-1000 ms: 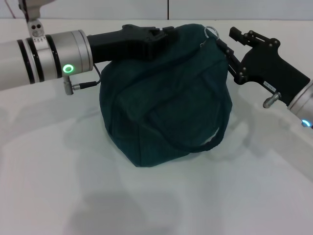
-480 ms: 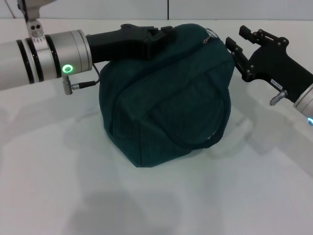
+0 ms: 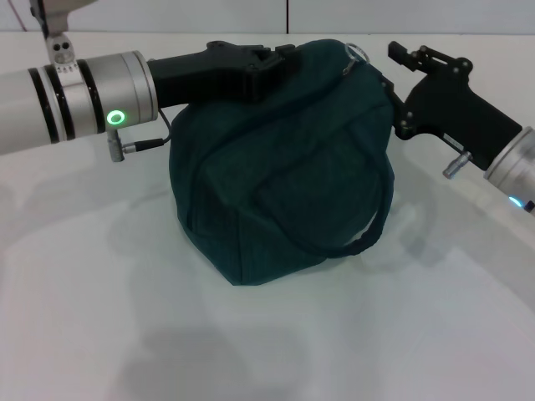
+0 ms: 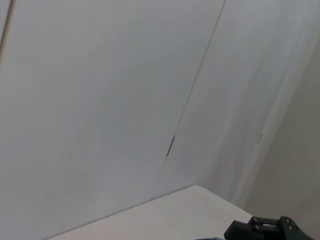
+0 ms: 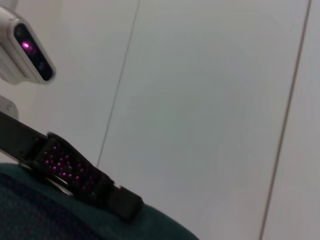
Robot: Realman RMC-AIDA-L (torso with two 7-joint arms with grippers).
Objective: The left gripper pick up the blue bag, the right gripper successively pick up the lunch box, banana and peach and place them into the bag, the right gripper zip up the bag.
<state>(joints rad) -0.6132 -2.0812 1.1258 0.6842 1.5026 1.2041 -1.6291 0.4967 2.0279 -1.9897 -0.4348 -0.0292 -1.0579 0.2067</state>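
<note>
The blue bag (image 3: 284, 167), a large dark teal-blue fabric lunch bag, stands bulging and domed on the white bench (image 3: 125, 317), near the far edge and roughly central in the head view. Its mouth looks drawn closed over the top; none of its contents show. One loop handle (image 3: 368, 225) hangs down the front right side, curving low toward the bag's base. A small metal ring zip pull (image 3: 358, 53) sticks up at the top right corner of the bag.

The left end effector (image 3: 280, 60), a black claw on a black arm with a silver cuff and a lit green light, reaches in from the left and presses against the bag's top left shoulder, its tip buried in the fabric; its fingers are clamped on it.

The right end effector (image 3: 386, 71), a black linked-bar claw on a black arm with a silver cuff, comes in from the right and sits against the bag's upper right corner, just beside the ring zip pull. Its upper finger (image 3: 410, 54) shows above the corner, and most of the rest is in plain view, the claw part open.

The right wrist view shows the teal fabric (image 5: 75, 220) close below, with the left arm's black end lying on it.
</note>
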